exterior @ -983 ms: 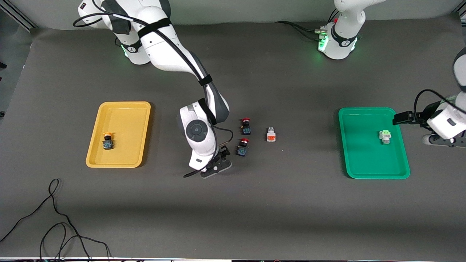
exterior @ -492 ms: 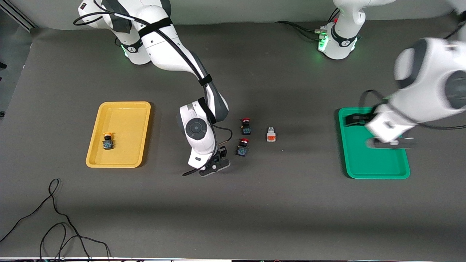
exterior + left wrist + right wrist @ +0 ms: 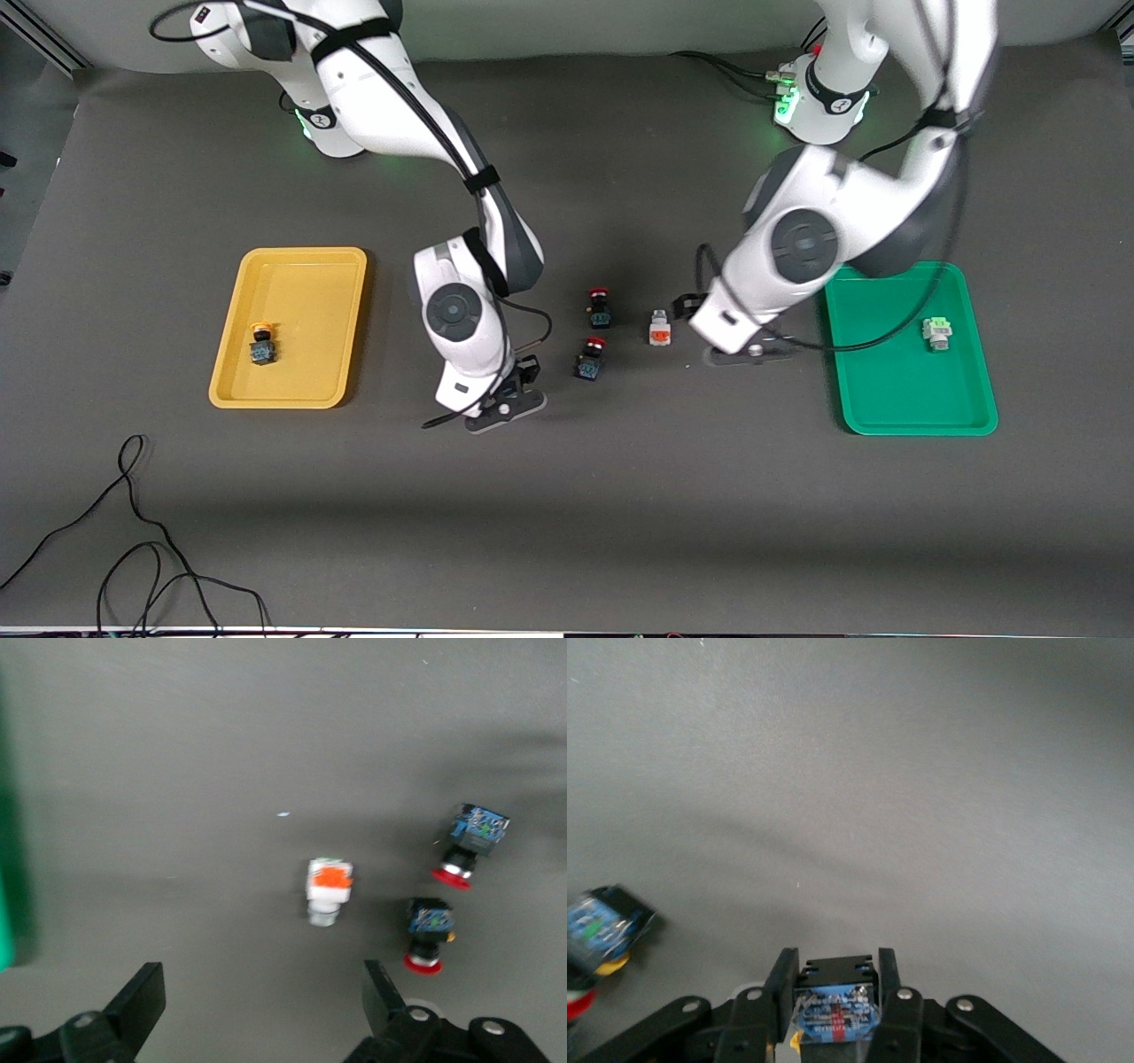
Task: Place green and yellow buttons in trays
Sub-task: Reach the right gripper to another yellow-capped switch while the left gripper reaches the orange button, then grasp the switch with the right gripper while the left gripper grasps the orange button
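Observation:
My right gripper (image 3: pixel 523 376) is shut on a black-bodied button with a blue label and a yellow cap (image 3: pixel 833 1008), just above the table beside two red-capped buttons; the right wrist view shows the gripper (image 3: pixel 833 970) closed on it. My left gripper (image 3: pixel 689 308) is open and empty, high over the table beside a white button with an orange face (image 3: pixel 659 329). The left wrist view shows that button (image 3: pixel 329 890) ahead of the open gripper (image 3: pixel 263 1010). The yellow tray (image 3: pixel 310 266) holds one yellow-capped button (image 3: pixel 261 346). The green tray (image 3: pixel 886 399) holds a white light-green button (image 3: pixel 935 333).
Two black buttons with red caps (image 3: pixel 600 307) (image 3: pixel 590 358) lie between the two grippers; they also show in the left wrist view (image 3: pixel 469 843) (image 3: pixel 428 935). A loose black cable (image 3: pixel 133 532) lies near the front edge at the right arm's end.
My left arm has swung from the green tray's outer side, across the tray, to beside the white orange-faced button. My right gripper has shifted a little toward the yellow tray with its button.

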You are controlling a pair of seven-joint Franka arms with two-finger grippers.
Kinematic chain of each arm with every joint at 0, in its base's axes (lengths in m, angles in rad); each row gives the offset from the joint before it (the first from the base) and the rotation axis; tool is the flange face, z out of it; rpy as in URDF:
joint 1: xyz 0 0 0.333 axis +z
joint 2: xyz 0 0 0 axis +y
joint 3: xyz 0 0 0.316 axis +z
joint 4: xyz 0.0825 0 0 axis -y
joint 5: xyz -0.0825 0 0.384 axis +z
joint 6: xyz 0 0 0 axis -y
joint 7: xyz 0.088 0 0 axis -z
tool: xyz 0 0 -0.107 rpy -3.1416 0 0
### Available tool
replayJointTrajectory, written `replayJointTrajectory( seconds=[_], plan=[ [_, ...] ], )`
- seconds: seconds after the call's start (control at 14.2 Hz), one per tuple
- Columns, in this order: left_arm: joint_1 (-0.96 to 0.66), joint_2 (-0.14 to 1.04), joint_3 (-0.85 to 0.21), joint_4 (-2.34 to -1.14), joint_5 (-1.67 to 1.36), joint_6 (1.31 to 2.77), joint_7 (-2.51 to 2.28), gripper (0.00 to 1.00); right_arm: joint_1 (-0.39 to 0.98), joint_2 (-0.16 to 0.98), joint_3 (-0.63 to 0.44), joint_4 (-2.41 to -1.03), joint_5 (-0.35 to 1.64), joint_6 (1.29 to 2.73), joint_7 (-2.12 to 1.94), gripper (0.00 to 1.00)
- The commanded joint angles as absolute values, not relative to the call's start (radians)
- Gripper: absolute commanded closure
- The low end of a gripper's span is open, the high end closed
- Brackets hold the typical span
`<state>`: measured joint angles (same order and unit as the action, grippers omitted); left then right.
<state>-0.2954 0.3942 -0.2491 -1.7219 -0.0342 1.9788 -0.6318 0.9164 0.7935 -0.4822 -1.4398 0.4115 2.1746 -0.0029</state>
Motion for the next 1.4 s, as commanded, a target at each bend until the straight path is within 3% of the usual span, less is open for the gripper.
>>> replayJointTrajectory(
  seconds=[0.0,0.42,0.77,0.98,1.12,1.19,1.26,1.33],
  plan=[
    [-0.354,0.484,-0.232,-1.717,-0.026,2.048,-0.667,0.01,0.927,0.668,-0.543,-1.424,0.394,2.007,0.015,0.88],
    [-0.420,0.610,-0.230,-1.801,0.046,2.285,-0.657,0.02,0.939,0.523,-0.728,-1.454,0.348,1.778,0.005,0.87],
    [-0.416,0.617,-0.229,-1.894,0.091,2.393,-0.646,0.03,0.942,0.307,-0.836,-1.679,0.246,1.776,-0.073,0.88],
    [-0.416,0.620,-0.227,-1.896,0.091,2.395,-0.643,0.04,0.940,0.262,-0.902,-1.805,0.235,1.846,-0.168,0.88],
    [-0.414,0.627,-0.226,-1.898,0.092,2.395,-0.643,0.18,0.927,0.265,-0.916,-1.929,0.248,1.989,-0.247,0.88],
    [-0.413,0.627,-0.225,-1.896,0.097,2.395,-0.643,0.32,0.920,0.265,-0.916,-2.015,0.252,2.087,-0.267,0.88],
    [-0.411,0.626,-0.225,-1.896,0.098,2.392,-0.643,0.48,0.920,0.267,-0.916,-2.090,0.253,2.182,-0.268,0.88],
    [-0.410,0.624,-0.224,-1.896,0.098,2.388,-0.641,0.76,0.923,0.279,-0.914,-2.150,0.276,2.257,-0.270,0.88]
  ],
)
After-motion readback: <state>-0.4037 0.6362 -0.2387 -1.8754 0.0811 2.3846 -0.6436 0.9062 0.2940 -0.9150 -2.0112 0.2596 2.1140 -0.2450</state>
